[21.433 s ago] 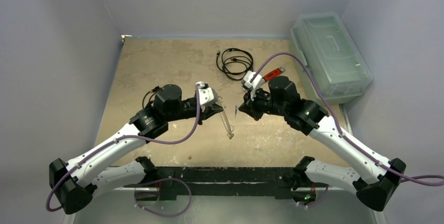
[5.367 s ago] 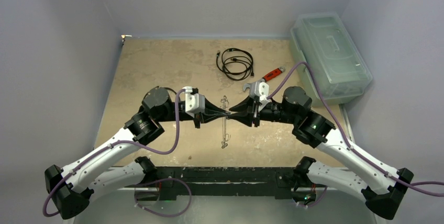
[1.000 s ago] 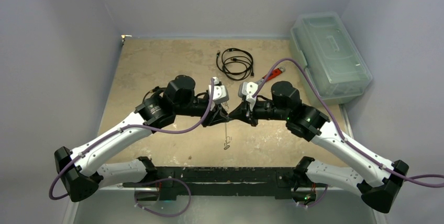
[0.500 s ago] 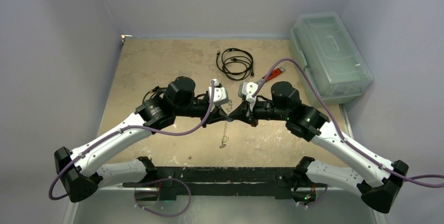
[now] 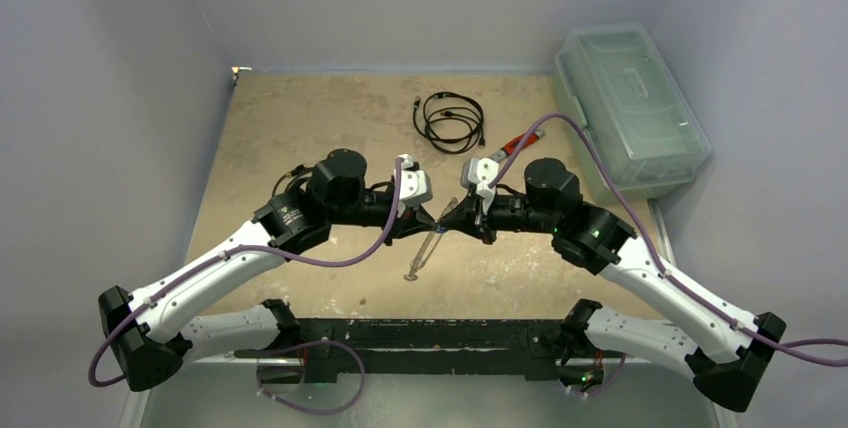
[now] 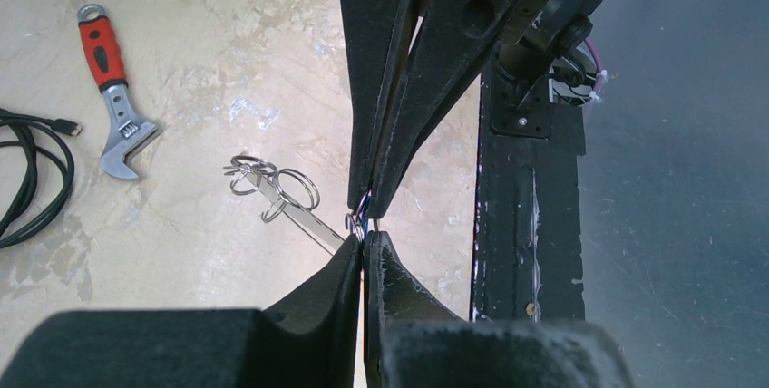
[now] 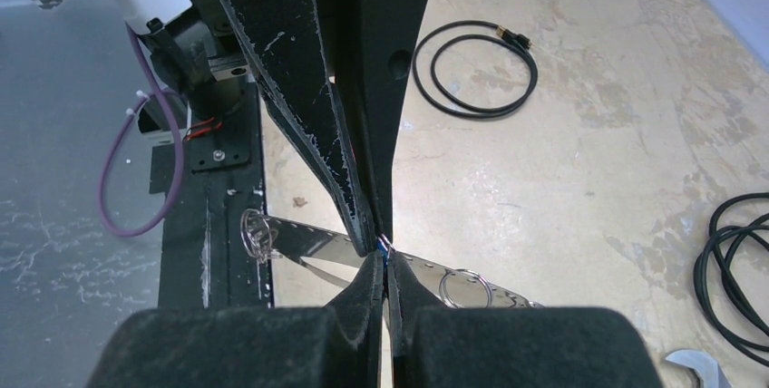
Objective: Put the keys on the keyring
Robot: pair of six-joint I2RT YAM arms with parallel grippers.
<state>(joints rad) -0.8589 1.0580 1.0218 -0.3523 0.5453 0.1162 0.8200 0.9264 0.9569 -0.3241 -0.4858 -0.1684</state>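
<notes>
The keyring (image 5: 425, 248) is a thin flat silvery piece with small wire rings on it. It hangs slanted down-left from where both grippers meet above the table's middle. My left gripper (image 5: 437, 218) is shut on its middle; the left wrist view shows the ring (image 6: 304, 214) running off from my closed tips (image 6: 365, 238). My right gripper (image 5: 457, 220) is shut on the blue key (image 7: 382, 246), tip to tip against the left gripper, with the key pressed at the keyring (image 7: 313, 236). The blue key (image 6: 363, 222) shows only as a sliver. I cannot make out the silver key.
A coiled black cable (image 5: 450, 120) lies at the back centre. A red-handled wrench (image 5: 522, 141) lies right of it, partly behind the right arm. A clear lidded bin (image 5: 630, 108) stands at the back right. The black base rail (image 5: 430, 333) runs along the near edge.
The keyring's lower end has swung to the left, so it now hangs slanted instead of nearly straight down. Both grippers stay closed and touching, having shifted slightly.
</notes>
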